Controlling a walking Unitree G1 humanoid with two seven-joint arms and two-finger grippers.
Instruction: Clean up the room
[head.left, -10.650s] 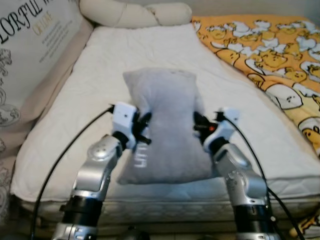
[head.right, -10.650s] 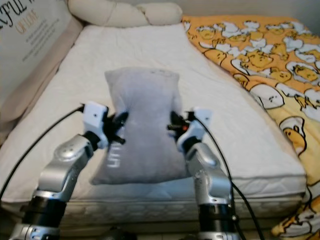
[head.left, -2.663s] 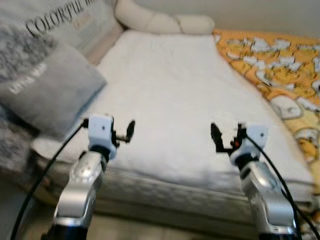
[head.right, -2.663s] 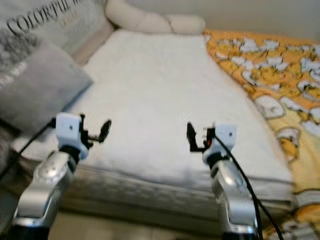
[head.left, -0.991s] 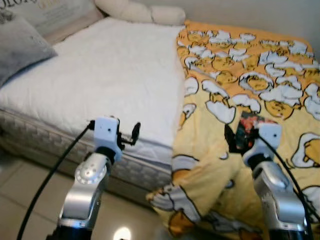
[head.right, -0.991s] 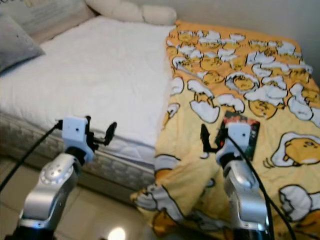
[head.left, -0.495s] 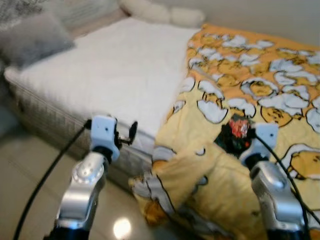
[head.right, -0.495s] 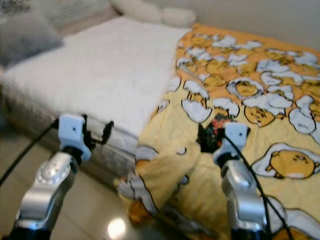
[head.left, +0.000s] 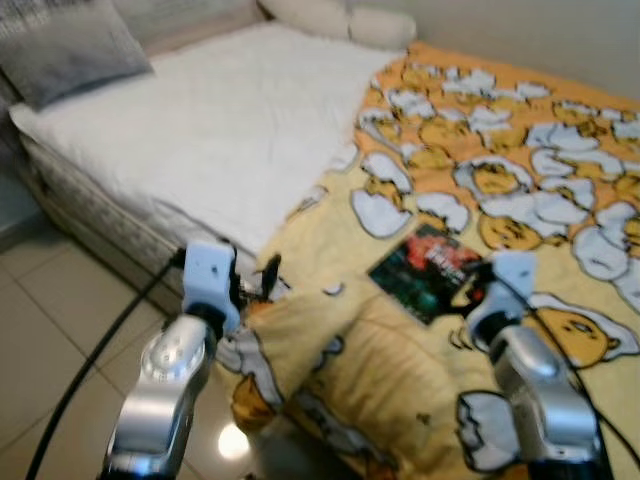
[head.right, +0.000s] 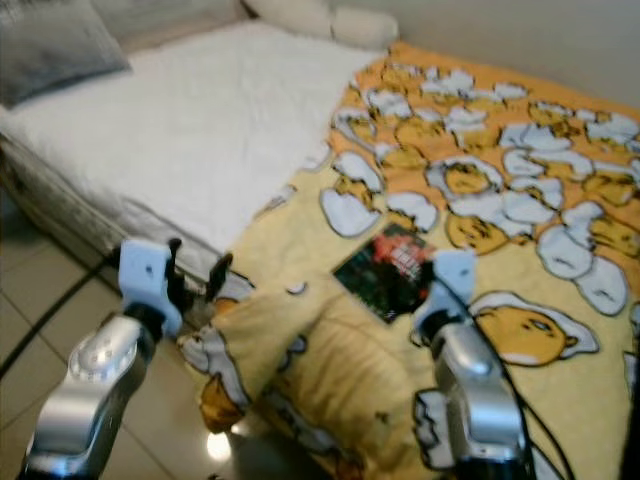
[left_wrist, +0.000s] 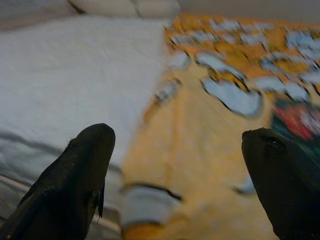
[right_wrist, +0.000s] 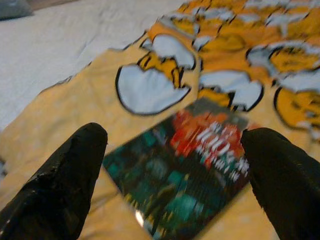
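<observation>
Both end effectors spread wide, empty | book (head.left: 432, 273) now nearer right end effector (right_wrist: 175, 165)

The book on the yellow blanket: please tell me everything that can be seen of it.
The book is thin and flat, with a glossy dark cover in green and red and blurred pale lettering. It lies closed, cover up, turned at an angle on the yellow egg-print blanket. The right hand, open, hovers just before it; nothing else touches it.
</observation>
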